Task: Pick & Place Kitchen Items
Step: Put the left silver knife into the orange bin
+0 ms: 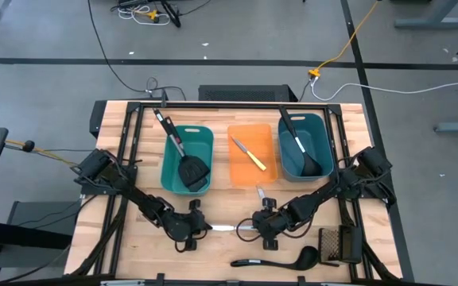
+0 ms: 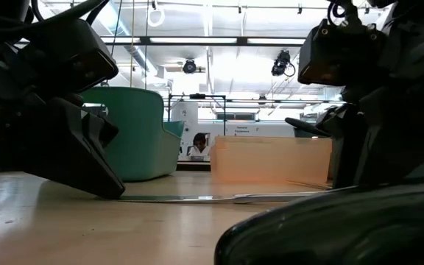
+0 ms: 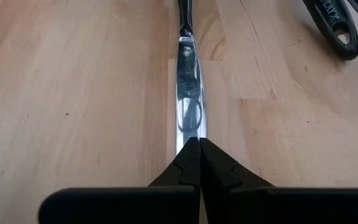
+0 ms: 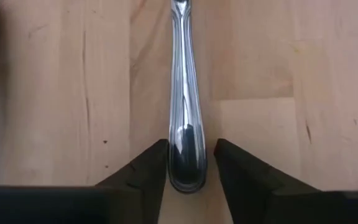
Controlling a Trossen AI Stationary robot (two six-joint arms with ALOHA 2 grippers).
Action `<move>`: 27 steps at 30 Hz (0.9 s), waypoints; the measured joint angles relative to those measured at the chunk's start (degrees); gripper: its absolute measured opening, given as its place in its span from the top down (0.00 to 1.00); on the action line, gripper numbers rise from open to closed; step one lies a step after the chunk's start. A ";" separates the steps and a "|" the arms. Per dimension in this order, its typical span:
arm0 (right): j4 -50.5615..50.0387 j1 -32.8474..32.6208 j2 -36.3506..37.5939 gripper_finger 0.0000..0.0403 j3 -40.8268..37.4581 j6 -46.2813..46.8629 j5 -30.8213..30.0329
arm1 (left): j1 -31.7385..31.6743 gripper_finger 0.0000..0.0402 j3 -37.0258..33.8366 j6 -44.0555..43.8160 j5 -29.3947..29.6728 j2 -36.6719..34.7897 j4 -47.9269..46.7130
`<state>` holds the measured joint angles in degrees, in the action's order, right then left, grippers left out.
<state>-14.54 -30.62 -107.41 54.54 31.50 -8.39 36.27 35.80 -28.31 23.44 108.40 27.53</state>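
From my low camera I lose most of the table: the two arms fill both sides as dark bulk, and a black rounded shape, out of focus, blocks the near right corner. From above, the right gripper's tips are tucked under their own wrist, so I rely on the wrist cameras for the fingers.

The table [image 1: 110,119] is pale butcher-block wood inside a black frame, standing on a grey floor with loose cables, one of them yellow. Across the table the low view shows a bright hall with ceiling lights, and a person sits far off between the bins.

The silver knife [image 1: 227,228] lies flat near the front edge between the two arms, shiny, with a ridged handle and a mirror blade. My left gripper [image 3: 199,155] has its fingers pressed together on the blade end of that knife. My right gripper [image 4: 191,163] sits at the handle end with its fingers apart, one on each side of the rounded butt, with a thin gap on either side.

A black ladle [image 1: 277,258] lies at the front edge beside a dark mesh block [image 1: 339,245]. Behind, the left teal bin [image 1: 188,159] holds a black spatula [image 1: 183,155], the orange bin [image 1: 253,153] holds a yellow-handled knife [image 1: 249,153], and the right teal bin [image 1: 304,144] holds another black utensil [image 1: 299,145]. A small silver piece [image 1: 259,191] lies just in front of the orange bin.
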 joint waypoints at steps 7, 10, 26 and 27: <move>-0.40 -0.34 0.03 0.75 0.00 -0.57 -0.36 | 0.00 1.00 -0.91 -0.04 -0.35 0.04 2.01; -0.38 -0.58 -0.01 0.75 -0.02 -0.60 -1.83 | 0.02 1.00 -0.92 0.02 -0.35 0.04 2.04; 0.01 -0.43 0.84 0.78 -0.21 -0.53 -1.00 | 0.66 0.94 -1.42 10.65 -0.22 -2.32 4.55; 0.00 -0.43 1.34 0.78 -0.24 -0.49 -1.16 | 0.87 0.93 -1.51 11.30 -0.28 -3.14 4.16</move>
<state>-14.54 -31.05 -106.06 54.30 31.00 -9.55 37.14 34.29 -17.01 23.16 105.26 31.68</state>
